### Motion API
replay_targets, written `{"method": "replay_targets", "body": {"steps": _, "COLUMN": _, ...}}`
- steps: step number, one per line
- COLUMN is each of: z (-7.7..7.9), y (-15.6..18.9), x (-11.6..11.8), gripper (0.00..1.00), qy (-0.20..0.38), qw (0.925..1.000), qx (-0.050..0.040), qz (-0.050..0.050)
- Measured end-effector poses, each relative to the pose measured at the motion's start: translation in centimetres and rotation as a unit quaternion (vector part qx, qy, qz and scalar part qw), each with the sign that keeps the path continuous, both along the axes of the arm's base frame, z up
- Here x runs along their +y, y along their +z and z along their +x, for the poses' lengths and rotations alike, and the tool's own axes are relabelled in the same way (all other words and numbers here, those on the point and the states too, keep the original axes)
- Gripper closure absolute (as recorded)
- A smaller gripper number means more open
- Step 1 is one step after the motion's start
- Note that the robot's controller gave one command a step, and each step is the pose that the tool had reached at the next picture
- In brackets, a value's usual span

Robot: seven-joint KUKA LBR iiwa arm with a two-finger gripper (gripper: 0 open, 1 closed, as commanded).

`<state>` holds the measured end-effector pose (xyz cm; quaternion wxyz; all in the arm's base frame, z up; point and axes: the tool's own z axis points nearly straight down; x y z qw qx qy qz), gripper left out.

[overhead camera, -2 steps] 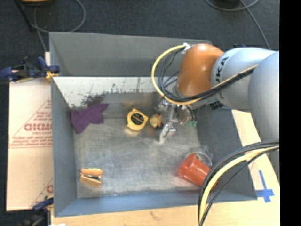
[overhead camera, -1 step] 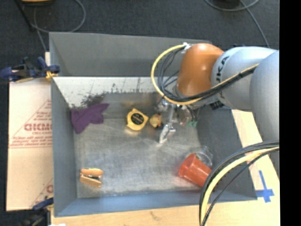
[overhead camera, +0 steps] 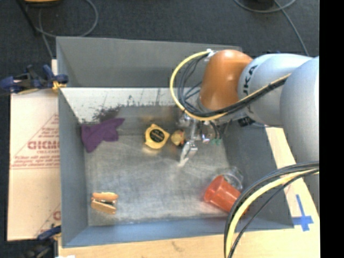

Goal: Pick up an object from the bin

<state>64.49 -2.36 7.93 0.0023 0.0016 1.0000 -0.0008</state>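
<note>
Reaching in from the right, the arm (overhead camera: pixel 290 90) sits over the back-right part of the bin (overhead camera: pixel 72 160). The orange wrist cover (overhead camera: pixel 223 85) and looped yellow-black cables (overhead camera: pixel 176 87) hide most of the tool. The gripper (overhead camera: pixel 184 156) points down at the grey floor near the bin's middle, slightly toward the back wall. Its tip looks close to the floor, but contact can't be judged from this angle. Released or clenched: cannot tell, the metal parts overlap. Cannot tell either whether it has anything in its grasp.

Nearest things:
- small yellow-brown piece (overhead camera: pixel 176 138), just left of the gripper's upper part
- yellow round case (overhead camera: pixel 156 136) with a dark centre, looks like a tape measure, just left of that piece, touching or nearly so

Both lie on the floor near the back wall, about mid-bin. The gripper tip is just beside them, toward the front-right, over bare floor.

Rest of the contents, well apart from each other:
- purple cloth (overhead camera: pixel 99 132), crumpled at the back-left by the left wall
- orange-and-tan block (overhead camera: pixel 104 203) in the front-left corner
- red cup (overhead camera: pixel 219 194) on its side at the front-right
- clear plastic item (overhead camera: pixel 234 175) against the cup's back-right side, kind unclear

Dark speckling (overhead camera: pixel 105 112) marks the back wall above the cloth.
</note>
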Motion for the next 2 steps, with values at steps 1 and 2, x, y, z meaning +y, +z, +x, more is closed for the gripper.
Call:
{"method": "replay_targets", "body": {"steps": 1, "z": 0.41, "y": 0.12, "x": 0.61, "gripper": 1.0, "qy": 0.019, "qw": 0.9998, "qx": 0.0033, "qz": -0.001}}
{"method": "replay_targets", "body": {"steps": 2, "z": 0.41, "y": 0.12, "x": 0.61, "gripper": 1.0, "qy": 0.019, "qw": 0.9998, "qx": 0.0031, "qz": -0.001}}
